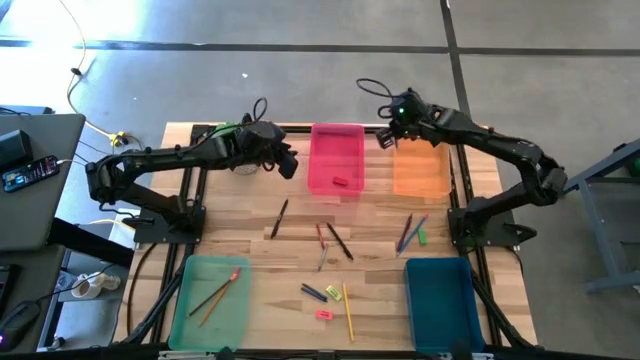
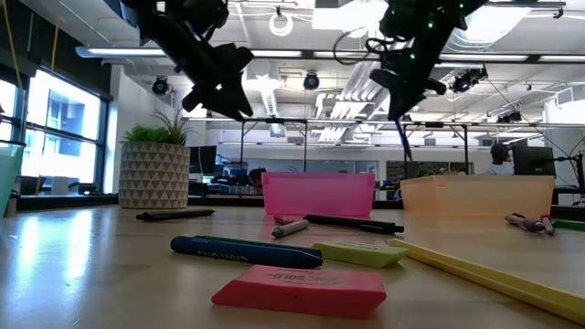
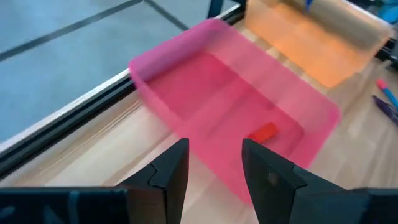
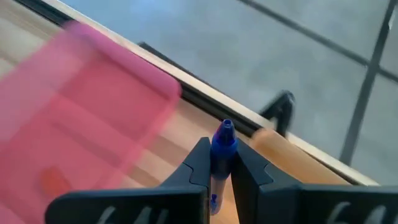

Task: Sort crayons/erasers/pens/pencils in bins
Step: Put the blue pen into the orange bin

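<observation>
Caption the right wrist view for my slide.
Right end effector grips a blue pen beside the pink bin.

The bench (image 1: 300, 225) is pale planked wood with a slight sheen; the pink bin (image 3: 186, 93) is smooth, translucent plastic.

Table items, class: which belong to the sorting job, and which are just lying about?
Job: pink bin, orange bin, green bin, teal bin, red eraser, blue pen in right gripper.
Lying about: phone, potted plant.

Left gripper (image 1: 291, 163) hangs with fingers parted; right gripper (image 1: 384, 138) has fingers pinched together.
</observation>
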Robot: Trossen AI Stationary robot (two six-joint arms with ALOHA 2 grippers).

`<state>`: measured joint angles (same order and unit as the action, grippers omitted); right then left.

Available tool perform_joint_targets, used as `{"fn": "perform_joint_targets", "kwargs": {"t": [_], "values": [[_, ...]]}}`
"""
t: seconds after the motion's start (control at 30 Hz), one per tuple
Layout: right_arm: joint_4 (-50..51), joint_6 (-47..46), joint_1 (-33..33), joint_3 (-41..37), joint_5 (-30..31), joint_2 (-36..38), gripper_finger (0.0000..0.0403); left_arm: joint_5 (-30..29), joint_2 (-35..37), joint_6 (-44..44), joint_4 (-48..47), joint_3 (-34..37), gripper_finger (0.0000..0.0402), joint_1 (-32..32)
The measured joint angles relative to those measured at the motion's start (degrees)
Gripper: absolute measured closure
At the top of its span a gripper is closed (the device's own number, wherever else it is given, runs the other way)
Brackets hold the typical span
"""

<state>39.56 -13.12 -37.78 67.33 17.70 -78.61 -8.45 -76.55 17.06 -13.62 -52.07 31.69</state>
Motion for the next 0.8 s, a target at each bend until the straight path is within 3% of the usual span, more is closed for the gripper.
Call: {"fn": "perform_joint_targets", "kwargs": {"t": [0.37, 0.8], "values": [[9.4, 0.1, -11.1, 0.0, -9.0, -1.6, 0.0389, 0.2, 0.0, 6.4, -8.4, 0.0, 0.0266, 2.1], [19.2, 2.0, -12.9, 0.0, -16.8, -7.8, 0.0389, 3.7, 0.0, 11.9, -18.6, 0.0, 0.0266, 2.1]]}}
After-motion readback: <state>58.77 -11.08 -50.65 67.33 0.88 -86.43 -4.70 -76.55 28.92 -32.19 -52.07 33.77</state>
